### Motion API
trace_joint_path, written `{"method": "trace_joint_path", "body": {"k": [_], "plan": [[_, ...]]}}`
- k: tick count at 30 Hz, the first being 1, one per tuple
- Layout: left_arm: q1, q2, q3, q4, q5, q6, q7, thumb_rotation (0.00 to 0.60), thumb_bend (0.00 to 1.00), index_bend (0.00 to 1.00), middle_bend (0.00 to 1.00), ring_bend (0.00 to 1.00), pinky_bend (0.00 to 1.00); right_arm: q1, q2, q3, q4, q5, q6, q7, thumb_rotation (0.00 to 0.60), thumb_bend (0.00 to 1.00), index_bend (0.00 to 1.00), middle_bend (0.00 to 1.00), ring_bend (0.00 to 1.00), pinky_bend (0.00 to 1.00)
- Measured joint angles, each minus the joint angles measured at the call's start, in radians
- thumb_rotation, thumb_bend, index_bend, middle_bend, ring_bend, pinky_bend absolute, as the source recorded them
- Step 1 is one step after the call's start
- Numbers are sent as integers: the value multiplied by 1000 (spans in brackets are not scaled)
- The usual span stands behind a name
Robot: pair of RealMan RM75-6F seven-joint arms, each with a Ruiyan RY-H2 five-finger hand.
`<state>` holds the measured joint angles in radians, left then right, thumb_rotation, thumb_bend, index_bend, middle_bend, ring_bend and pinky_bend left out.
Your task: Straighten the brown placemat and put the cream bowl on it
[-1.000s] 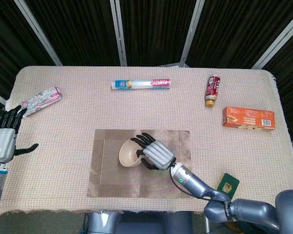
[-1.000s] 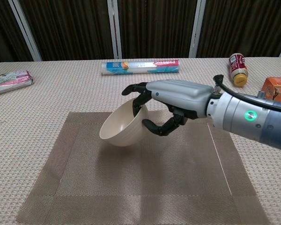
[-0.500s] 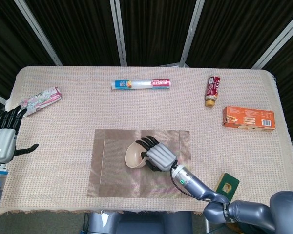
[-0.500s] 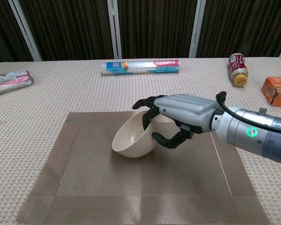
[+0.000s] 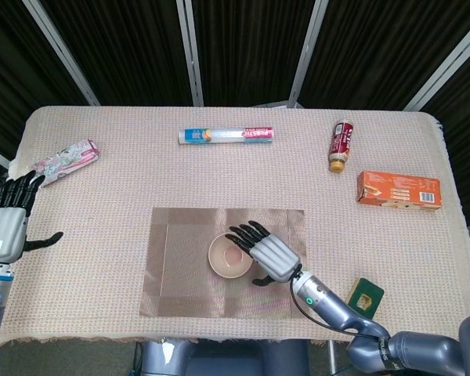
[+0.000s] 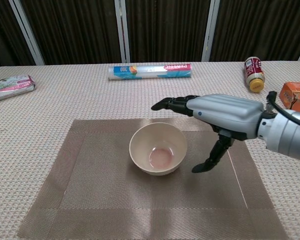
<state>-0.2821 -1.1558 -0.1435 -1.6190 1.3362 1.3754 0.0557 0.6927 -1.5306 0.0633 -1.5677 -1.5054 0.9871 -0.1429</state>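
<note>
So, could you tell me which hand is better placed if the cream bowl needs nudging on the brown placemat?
The right hand: it hovers open beside the cream bowl on the brown woven placemat. The left hand sits at the table's far left edge.

Cream bowl (image 6: 158,149) upright on brown placemat (image 6: 90,200)

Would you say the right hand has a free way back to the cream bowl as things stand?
Probably yes: the right hand hovers open just beside the cream bowl, which sits upright on the brown placemat with nothing between them.
</note>
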Motion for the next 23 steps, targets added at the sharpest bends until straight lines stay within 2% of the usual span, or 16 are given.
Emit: {"method": "trace_joint_path", "body": {"k": [8, 14, 18, 23], "plan": [[15, 3, 6, -8, 27, 34, -1, 600, 0, 0, 0, 0, 0, -60, 160, -48, -41, -115, 136, -27, 600, 0, 0, 0, 0, 0], [52, 2, 18, -8, 57, 103, 11, 600, 0, 0, 0, 0, 0, -153, 253, -79, 24, -197, 345, -13, 600, 0, 0, 0, 0, 0], [88, 4, 47, -18, 78, 136, 39, 600, 0, 0, 0, 0, 0, -252, 285, -78, 91, -190, 498, 33, 600, 0, 0, 0, 0, 0], [115, 5, 80, -33, 110, 155, 53, 600, 0, 0, 0, 0, 0, -353, 306, -74, 109, -113, 570, 57, 600, 0, 0, 0, 0, 0]]}}
